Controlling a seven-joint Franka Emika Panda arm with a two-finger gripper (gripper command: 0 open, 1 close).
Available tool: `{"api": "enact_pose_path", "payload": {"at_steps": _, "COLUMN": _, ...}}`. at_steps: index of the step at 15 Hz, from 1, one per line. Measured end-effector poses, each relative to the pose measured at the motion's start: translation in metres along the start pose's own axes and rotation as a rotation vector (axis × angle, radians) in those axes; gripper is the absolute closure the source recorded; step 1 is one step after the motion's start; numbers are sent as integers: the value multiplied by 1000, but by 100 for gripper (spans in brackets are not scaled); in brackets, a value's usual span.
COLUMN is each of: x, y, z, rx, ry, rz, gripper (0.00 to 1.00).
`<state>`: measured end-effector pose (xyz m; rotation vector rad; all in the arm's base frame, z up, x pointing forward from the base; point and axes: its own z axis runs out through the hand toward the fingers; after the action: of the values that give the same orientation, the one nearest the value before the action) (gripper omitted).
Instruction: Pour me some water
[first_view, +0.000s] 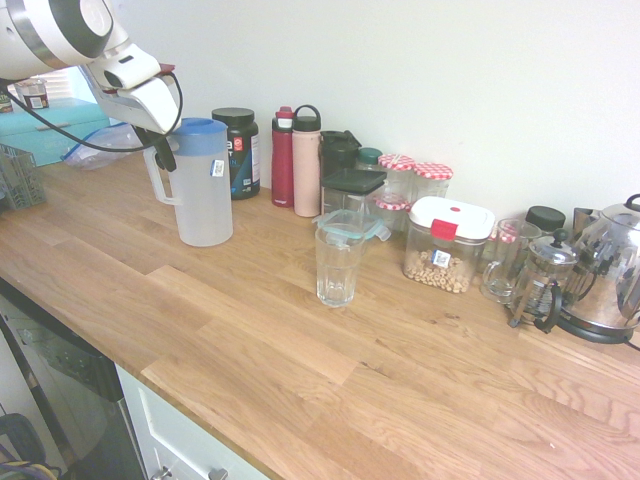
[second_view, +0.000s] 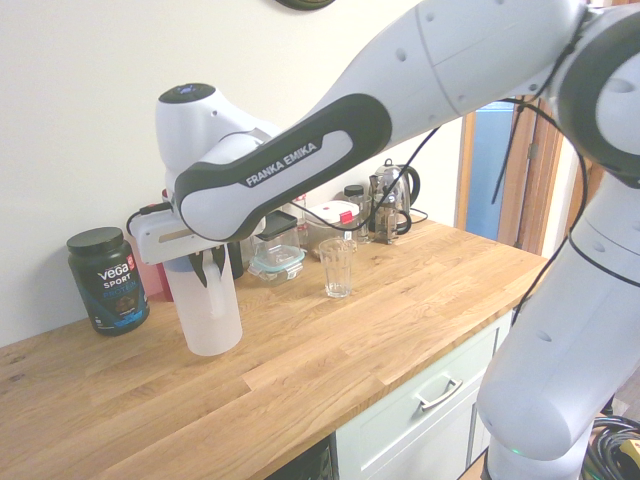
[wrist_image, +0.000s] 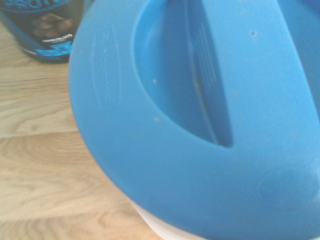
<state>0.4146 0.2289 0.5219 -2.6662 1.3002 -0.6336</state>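
Holding the jug (first_view: 203, 185) by its handle, the closed gripper (first_view: 160, 152) could slip and spill water short of the glass (first_view: 337, 267).
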Motion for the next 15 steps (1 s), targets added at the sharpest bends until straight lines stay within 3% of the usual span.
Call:
{"api": "enact_pose_path", "payload": {"at_steps": 3, "x": -1, "y": 47, "z": -42, "rx": -36, "ry": 3, "rz": -87, "gripper": 100}}
{"api": "enact_pose_path", "payload": {"at_steps": 9, "x": 35, "y": 170, "z": -98, "rx": -74, "ry": -165, "rz": -300, "gripper": 100}}
{"api": "enact_pose_path", "payload": {"at_steps": 15, "x": 115, "y": 289, "z": -111, "rx": -42, "ry": -232, "rz": -339, "gripper": 100}}
